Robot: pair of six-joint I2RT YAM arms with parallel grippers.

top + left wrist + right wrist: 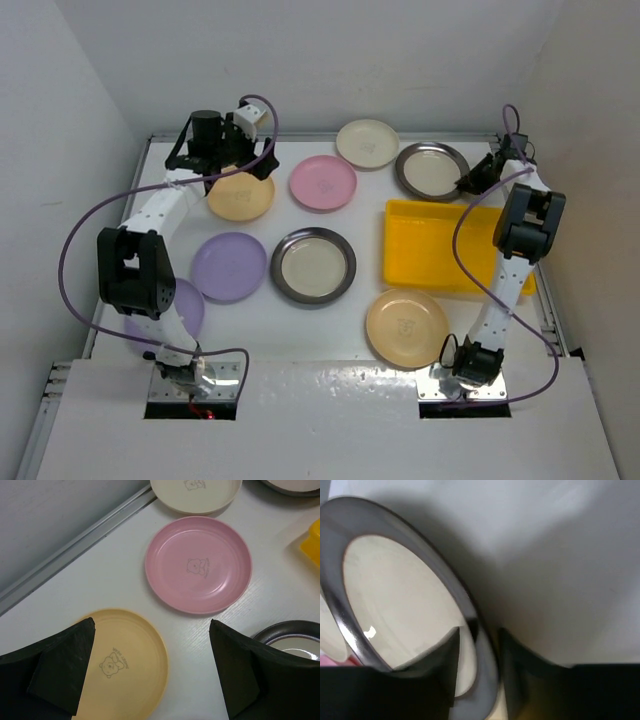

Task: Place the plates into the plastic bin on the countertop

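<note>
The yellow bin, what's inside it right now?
In the yellow bin only its bare floor shows, with no plate on the visible part. The right arm crosses above its right end, so that strip is hidden.

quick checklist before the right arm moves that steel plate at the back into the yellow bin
1. Rim of the steel-rimmed plate sits between the fingers of the right tool: ok.
2. Grip of the right tool firm on that rim: cannot tell.
3. Room in the yellow bin: ok, nothing lies in it.
4. The right arm's purple cable clear of the bin: cannot tell; it loops across it in the top view.
5. The left tool out of the way: ok, open over the yellow-orange plate, far left.
</note>
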